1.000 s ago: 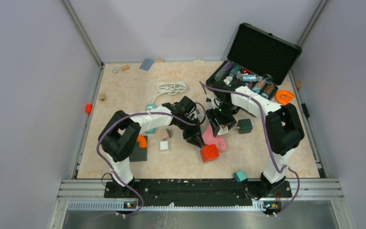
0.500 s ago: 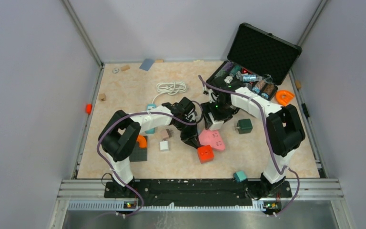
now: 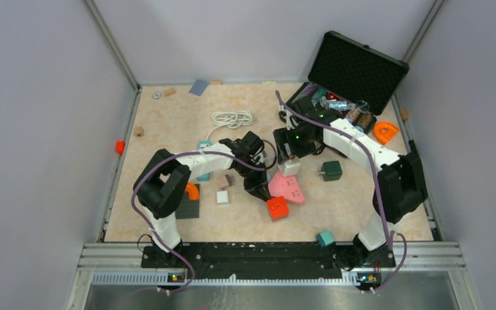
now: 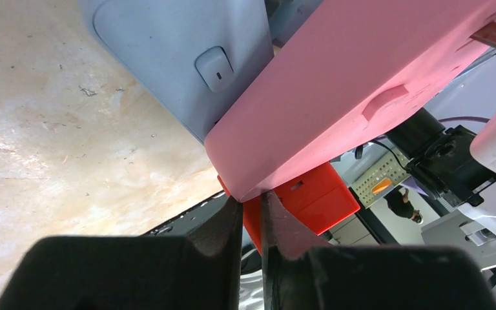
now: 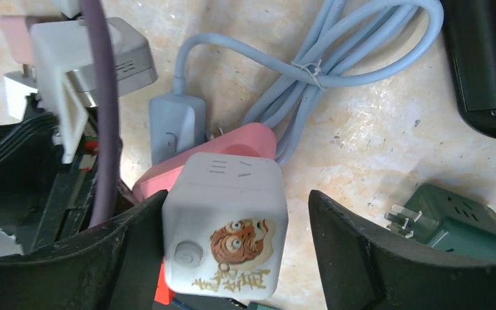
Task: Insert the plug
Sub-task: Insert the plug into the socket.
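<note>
A second earlier the right tool sits low over the pink socket block, which shows its broad face, partly covered by the tool. Now the tool is higher in the overhead frame with its jaws spread wide, and more of the block's socket face shows. The red cube at the block's lower corner is a touch further left than before. Around them on the bench are a dark green adapter just right of the block, a coiled pale cable toward the upper left, an open black case at the upper right, and a small white block left of the left tool. The left arm and a purple cable crowd the block's left side. The left tool is nearly closed, pinching a thin red edge under the pink corner; that edge seems to belong to the red cube. The plug, a white cube with a cartoon sticker, stands at the block's upper edge between the right tool's fingers, against the left-of-frame one and clear of the other. Whether its prongs are seated is hidden.
</note>
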`<state>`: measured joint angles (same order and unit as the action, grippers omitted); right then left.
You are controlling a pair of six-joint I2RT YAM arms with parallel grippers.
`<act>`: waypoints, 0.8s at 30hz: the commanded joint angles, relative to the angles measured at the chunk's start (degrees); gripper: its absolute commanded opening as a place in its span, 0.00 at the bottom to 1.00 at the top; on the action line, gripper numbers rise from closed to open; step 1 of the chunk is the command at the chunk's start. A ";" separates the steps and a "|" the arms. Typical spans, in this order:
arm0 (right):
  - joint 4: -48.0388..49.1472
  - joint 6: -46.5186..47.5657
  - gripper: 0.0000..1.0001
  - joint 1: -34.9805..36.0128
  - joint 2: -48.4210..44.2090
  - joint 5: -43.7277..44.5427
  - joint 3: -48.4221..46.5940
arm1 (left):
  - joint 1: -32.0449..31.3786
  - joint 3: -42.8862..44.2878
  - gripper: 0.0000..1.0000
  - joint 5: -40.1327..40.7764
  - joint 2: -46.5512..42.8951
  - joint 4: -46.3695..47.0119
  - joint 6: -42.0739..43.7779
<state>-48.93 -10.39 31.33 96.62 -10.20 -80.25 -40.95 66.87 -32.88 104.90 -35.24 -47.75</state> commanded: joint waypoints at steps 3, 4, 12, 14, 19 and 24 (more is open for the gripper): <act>2.18 -1.05 0.64 -0.39 -3.94 -1.06 1.81 | 0.61 -1.84 0.15 18.19 5.08 2.90 2.55; 2.32 -0.99 0.63 -0.36 -4.05 -1.14 2.48 | 0.61 -1.78 0.15 18.20 5.16 2.90 2.50; 2.97 -0.08 0.61 -0.38 -5.22 -0.26 6.63 | 0.61 -1.88 0.15 18.21 4.95 2.90 2.34; 3.15 -0.33 0.54 -0.39 -5.36 0.11 7.19 | 0.56 -1.89 0.14 18.21 4.89 2.93 2.38; 3.09 -0.80 0.16 -0.39 -4.29 0.42 7.47 | 0.61 -1.87 0.14 18.31 4.94 2.90 2.34; 1.57 -0.56 0.00 0.10 -2.58 3.47 6.38 | 0.61 -1.90 0.14 18.30 4.93 2.92 2.28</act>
<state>-45.41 -11.73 31.27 93.21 -12.05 -73.76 -41.04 66.98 -32.69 104.90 -35.22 -47.75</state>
